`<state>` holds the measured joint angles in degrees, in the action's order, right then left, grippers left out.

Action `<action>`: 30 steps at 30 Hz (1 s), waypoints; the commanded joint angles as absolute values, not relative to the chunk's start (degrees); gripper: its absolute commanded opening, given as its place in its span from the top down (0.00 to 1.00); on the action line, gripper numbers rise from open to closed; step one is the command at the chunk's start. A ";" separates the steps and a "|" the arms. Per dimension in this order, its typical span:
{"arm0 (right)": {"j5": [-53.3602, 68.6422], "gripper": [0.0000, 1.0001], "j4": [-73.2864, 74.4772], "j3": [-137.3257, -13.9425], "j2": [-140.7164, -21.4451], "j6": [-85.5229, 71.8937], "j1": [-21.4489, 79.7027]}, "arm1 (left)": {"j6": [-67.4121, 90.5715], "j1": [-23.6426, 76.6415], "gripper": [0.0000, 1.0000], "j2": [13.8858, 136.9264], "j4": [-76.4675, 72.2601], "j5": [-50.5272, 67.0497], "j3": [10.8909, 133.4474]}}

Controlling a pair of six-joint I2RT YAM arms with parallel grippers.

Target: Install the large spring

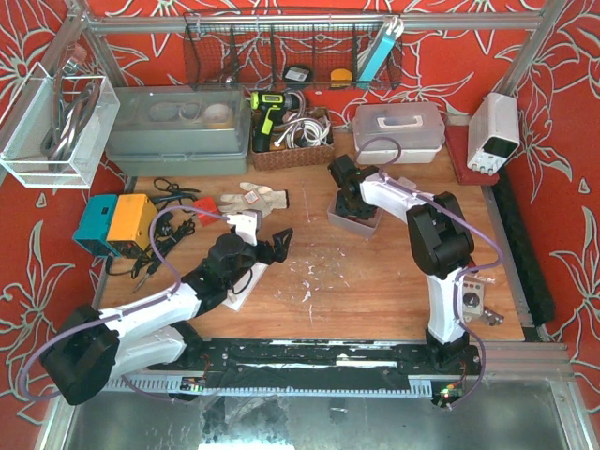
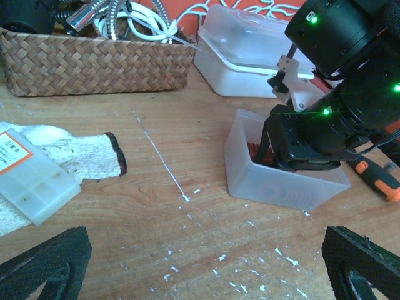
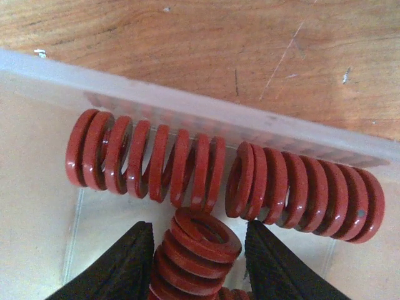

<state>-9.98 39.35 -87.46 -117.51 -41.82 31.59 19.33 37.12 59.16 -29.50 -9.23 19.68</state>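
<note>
A large red spring (image 3: 200,250) stands tilted inside the translucent bin (image 3: 187,106), and my right gripper (image 3: 199,228) is closing on it, one black pad on each side. Two more red springs (image 3: 147,159) (image 3: 306,187) lie end to end along the bin's far wall. In the top view the right gripper (image 1: 352,202) reaches down into the bin (image 1: 354,223) at the table's back middle. My left gripper (image 1: 272,246) hovers open over bare wood to the left of the bin (image 2: 281,184); only its left gripper pads (image 2: 44,262) show, at the bottom corners of its own view.
A work glove (image 1: 255,198) with a small clear case (image 2: 28,178) on it lies left of the bin. Behind are a woven basket (image 1: 291,141), a lidded clear box (image 1: 398,127) and a grey tub (image 1: 178,131). An orange-handled screwdriver (image 2: 375,178) lies right of the bin.
</note>
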 commanded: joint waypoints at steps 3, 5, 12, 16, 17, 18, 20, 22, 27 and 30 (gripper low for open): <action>-9.29 0.58 40.01 -87.96 -120.37 -42.50 32.43 | 19.33 37.27 0.00 58.18 -29.41 -11.59 19.39; -9.27 0.59 40.45 -88.82 -121.04 -42.70 32.38 | 19.33 37.27 0.00 58.18 -29.26 -11.65 19.42; -7.66 0.74 38.51 -88.27 -121.17 -43.48 32.34 | 19.19 37.27 0.00 57.66 -28.92 -12.36 19.44; -10.19 0.80 38.13 -88.09 -117.83 -43.33 32.32 | 19.26 37.27 0.00 57.80 -28.92 -12.39 19.46; -10.52 0.81 37.73 -88.05 -116.76 -43.03 32.33 | 19.25 37.27 0.00 57.79 -28.87 -12.39 19.57; -10.65 0.82 37.37 -88.06 -115.98 -42.51 32.30 | 19.33 37.27 0.00 57.83 -28.83 -12.35 19.52; -10.30 0.84 36.80 -88.02 -114.90 -41.59 32.34 | 19.33 37.27 0.00 57.72 -28.74 -12.31 19.68; -9.99 0.85 36.77 -88.07 -114.39 -41.17 32.30 | 19.33 37.27 0.00 57.74 -28.70 -12.30 19.62; -9.15 0.88 34.94 -86.82 -113.03 -39.27 32.32 | 19.42 37.27 0.00 57.74 -28.64 -12.55 19.62; -9.59 0.88 32.43 -85.17 -111.59 -36.77 32.43 | 19.51 37.27 0.00 57.73 -28.61 -12.52 19.63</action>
<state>-8.91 35.07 -87.39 -114.65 -40.12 31.92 19.33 37.12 58.61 -28.49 -11.40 19.68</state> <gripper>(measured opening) 0.335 0.998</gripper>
